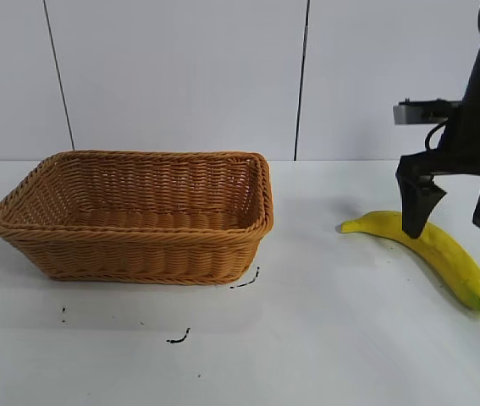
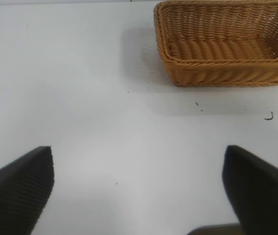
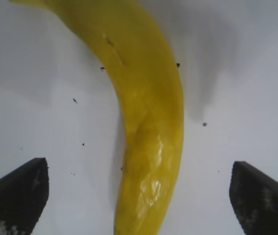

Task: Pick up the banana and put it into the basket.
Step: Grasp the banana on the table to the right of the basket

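The yellow banana (image 1: 443, 250) lies on the white table at the right, one end pointing toward the basket. It also shows in the right wrist view (image 3: 148, 122), lying between my two fingers. My right gripper (image 1: 455, 224) hangs open just above the banana's middle, one finger on each side, not touching it. The tan wicker basket (image 1: 138, 254) stands at the left, empty; it also shows in the left wrist view (image 2: 227, 73). My left gripper (image 2: 139, 171) is open over bare table, away from the basket, and is out of the exterior view.
Small black marks (image 1: 180, 337) lie on the table in front of the basket. Bare white table lies between basket and banana. A white panelled wall (image 1: 180, 76) stands behind.
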Action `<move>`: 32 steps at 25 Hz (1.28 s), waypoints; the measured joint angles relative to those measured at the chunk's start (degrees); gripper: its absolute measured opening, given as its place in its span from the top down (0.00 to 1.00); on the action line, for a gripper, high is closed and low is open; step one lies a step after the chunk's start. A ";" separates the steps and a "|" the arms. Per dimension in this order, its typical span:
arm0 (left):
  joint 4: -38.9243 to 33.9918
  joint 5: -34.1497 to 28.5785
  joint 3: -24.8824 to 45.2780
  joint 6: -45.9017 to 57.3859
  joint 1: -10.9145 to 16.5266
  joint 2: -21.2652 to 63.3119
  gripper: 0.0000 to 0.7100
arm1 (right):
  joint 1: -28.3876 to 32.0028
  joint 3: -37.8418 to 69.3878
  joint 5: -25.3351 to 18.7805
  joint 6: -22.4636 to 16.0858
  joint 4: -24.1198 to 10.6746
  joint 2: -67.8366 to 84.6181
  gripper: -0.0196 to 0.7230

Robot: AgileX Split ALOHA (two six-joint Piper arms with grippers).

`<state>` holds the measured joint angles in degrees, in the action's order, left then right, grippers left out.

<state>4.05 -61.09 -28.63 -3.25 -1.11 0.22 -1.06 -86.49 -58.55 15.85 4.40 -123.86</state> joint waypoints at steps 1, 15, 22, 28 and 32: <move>0.00 0.00 0.00 0.00 0.00 0.00 0.02 | 0.00 0.00 0.09 -0.06 0.00 -0.87 0.04; 0.00 -0.04 0.00 0.00 0.00 0.00 0.02 | 0.00 -0.04 4.24 -2.58 -0.56 -2.00 0.32; 0.00 -0.04 0.00 0.00 0.00 0.00 0.02 | 0.00 -0.04 4.48 -3.97 -3.88 -2.00 0.58; 0.00 -0.04 0.00 0.00 0.00 0.00 0.02 | 0.00 -5.95 -3.34 -4.15 -4.96 -0.40 0.58; 0.00 -0.04 0.00 0.00 0.00 0.00 0.02 | 0.00 -13.87 -9.93 -4.55 -4.40 3.46 0.58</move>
<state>4.05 -61.12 -28.63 -3.25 -1.11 0.22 -1.06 -100.36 -68.48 11.30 0.00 -120.40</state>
